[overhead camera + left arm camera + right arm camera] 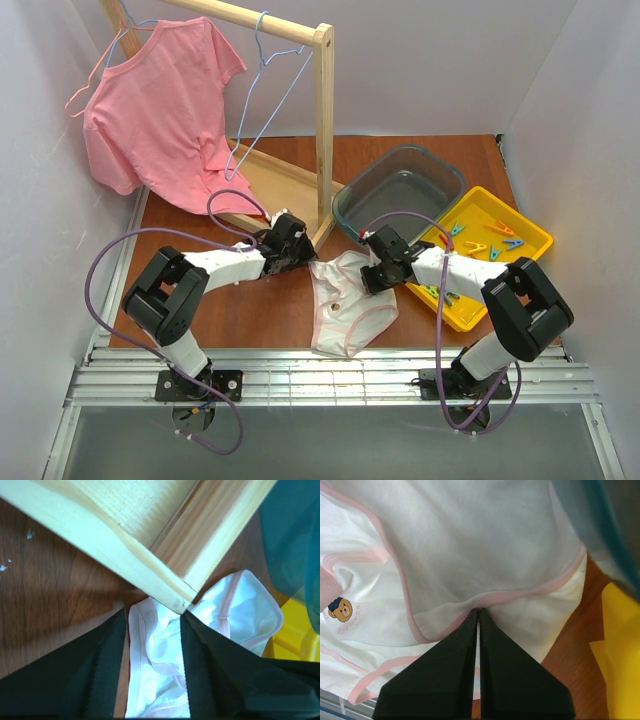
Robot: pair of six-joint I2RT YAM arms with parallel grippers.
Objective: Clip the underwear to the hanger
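Note:
The white underwear (pixel 345 310) with pink trim lies crumpled on the wooden table between my two grippers. My left gripper (pixel 298 255) is open at its left edge; in the left wrist view (pixel 152 611) a fold of the underwear (pixel 155 650) lies between the spread fingers, just below the wooden stand's corner. My right gripper (pixel 377 275) is shut on the pink trim at the right edge; the right wrist view (pixel 478 610) shows the underwear (pixel 470 545) pinched at the fingertips. The light-blue hanger (pixel 262 100) hangs empty on the wooden rail at the back.
The wooden rail stand (pixel 323 130) has its base (pixel 150 540) right by my left gripper. A pink T-shirt (pixel 160 110) hangs at the back left. A grey-teal basin (pixel 400 195) and a yellow tray (pixel 520 245) with coloured pegs stand to the right.

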